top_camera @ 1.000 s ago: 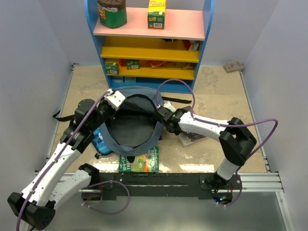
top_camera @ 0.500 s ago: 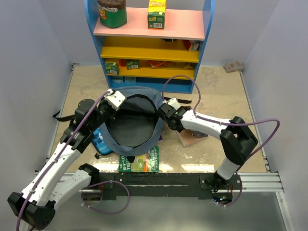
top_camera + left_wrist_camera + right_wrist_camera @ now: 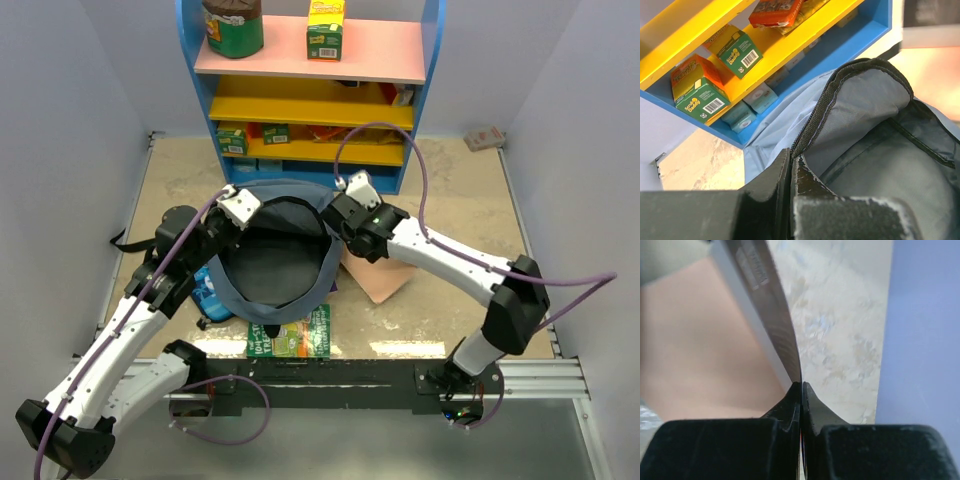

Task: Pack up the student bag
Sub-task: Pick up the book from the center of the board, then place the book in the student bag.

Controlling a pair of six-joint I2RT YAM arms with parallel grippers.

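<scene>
The student bag [image 3: 275, 262] lies open in the middle of the table, its dark lining facing up. My left gripper [image 3: 238, 210] is shut on the bag's zipper rim [image 3: 812, 117] at the far left and holds the mouth up. My right gripper [image 3: 350, 222] is shut on the edge of a thin book [image 3: 382, 275] just right of the bag's mouth. The book hangs tilted with its salmon-pink side [image 3: 700, 340] showing. In the right wrist view the fingers [image 3: 790, 405] pinch its thin cover [image 3: 771, 305] over the marbled table.
A green book [image 3: 290, 335] lies partly under the bag's near edge. A blue printed pencil case [image 3: 207, 290] sits at the bag's left. The blue and yellow shelf [image 3: 310, 95] with boxes stands right behind the bag. A small box [image 3: 485, 138] lies at the far right.
My right gripper has shut on the book and lifted it off the table toward the bag's mouth, so its pink side now shows. The left arm has not moved.
</scene>
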